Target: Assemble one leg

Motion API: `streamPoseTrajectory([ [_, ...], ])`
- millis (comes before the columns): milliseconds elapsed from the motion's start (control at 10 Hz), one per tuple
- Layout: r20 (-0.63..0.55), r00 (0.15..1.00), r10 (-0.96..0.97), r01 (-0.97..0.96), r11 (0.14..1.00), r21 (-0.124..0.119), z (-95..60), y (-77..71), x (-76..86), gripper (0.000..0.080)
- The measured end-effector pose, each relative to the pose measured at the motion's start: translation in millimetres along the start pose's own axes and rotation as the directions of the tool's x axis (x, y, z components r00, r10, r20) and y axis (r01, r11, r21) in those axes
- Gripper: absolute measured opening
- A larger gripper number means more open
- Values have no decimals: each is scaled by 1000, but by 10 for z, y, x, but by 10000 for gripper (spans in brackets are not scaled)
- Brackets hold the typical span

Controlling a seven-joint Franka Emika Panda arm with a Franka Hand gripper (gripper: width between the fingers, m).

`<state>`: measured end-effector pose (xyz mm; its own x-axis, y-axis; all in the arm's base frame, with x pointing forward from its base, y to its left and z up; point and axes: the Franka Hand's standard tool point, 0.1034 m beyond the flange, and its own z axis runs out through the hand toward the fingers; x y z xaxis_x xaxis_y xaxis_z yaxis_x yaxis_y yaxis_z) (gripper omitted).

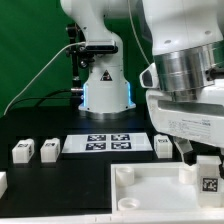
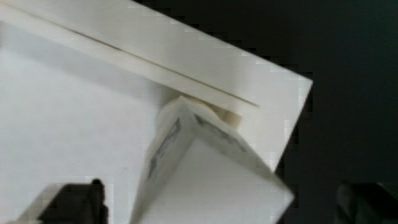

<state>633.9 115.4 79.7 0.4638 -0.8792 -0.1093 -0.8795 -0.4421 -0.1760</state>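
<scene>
On the exterior view's left, two spare legs (image 1: 23,151) (image 1: 49,149) sit side by side on the black table (image 1: 60,175), out of the way of the work, with the marker board (image 1: 108,143) just beside them and another leg (image 1: 164,146) past it. Nearer the camera lies the white tray-like top (image 1: 150,195), sockets up to receive parts. At the right the tool (image 1: 207,178) hangs over its corner, open, with the leg (image 1: 209,183) standing there; the wrist view shows only white surfaces.

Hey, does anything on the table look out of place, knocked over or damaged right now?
Nothing stands out. Three loose legs lie on their sides beside the marker board, and the white tray piece lies flat and looks intact.
</scene>
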Motion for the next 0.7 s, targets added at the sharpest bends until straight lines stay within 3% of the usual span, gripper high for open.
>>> streamPoseTrajectory([
  [300,-5,954,-300,300,954,-12,19,21,22,648],
  [500,-6,754,-656,654,753,-77,98,49,-3,648],
  [700,-1,672,-740,738,670,-86,95,43,-1,648],
])
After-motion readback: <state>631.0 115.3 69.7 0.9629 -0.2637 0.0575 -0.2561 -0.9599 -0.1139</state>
